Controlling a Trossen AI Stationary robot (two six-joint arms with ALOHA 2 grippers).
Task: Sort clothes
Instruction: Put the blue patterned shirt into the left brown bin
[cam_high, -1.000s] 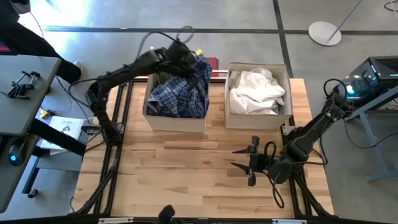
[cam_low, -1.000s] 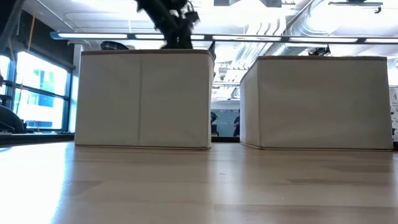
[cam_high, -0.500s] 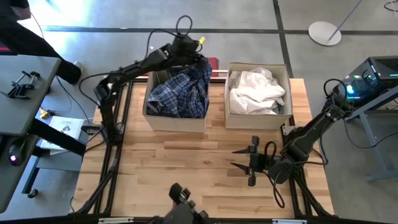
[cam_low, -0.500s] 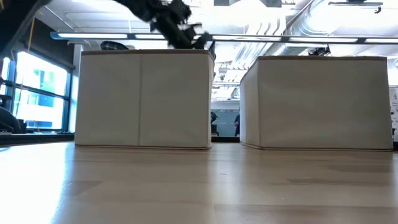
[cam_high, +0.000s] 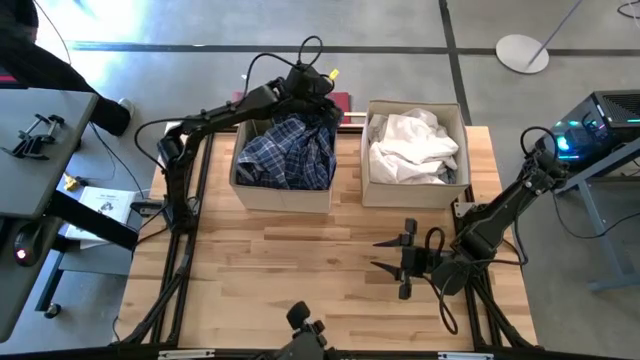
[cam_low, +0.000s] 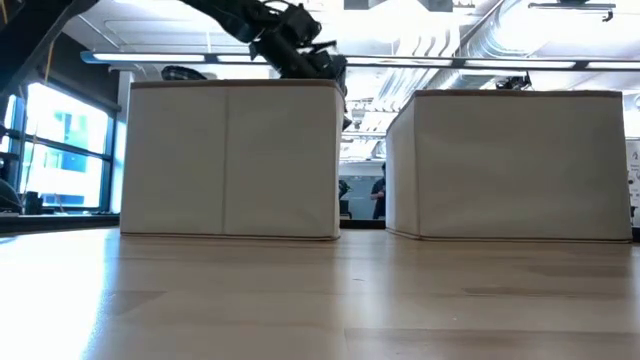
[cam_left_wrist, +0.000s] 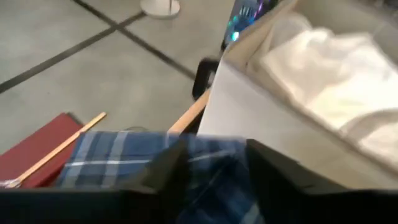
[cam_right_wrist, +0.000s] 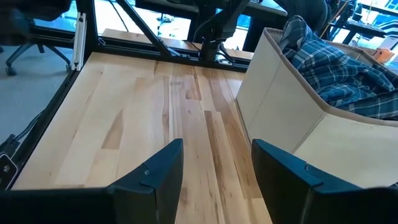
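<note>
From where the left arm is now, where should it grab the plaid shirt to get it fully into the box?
Probably the bunched fold at the plaid shirt's far right corner, where it rides up over the box rim. Come from straight above: the box walls block any side approach. The left gripper hangs over that corner, with plaid between its fingers in the wrist view.

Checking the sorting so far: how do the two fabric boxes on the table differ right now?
The left box holds a blue plaid shirt; the right box holds white clothes. The left gripper is at the left box's far edge, closing on the plaid shirt; nothing touches the right box. Both are beige, square and alike in size.
</note>
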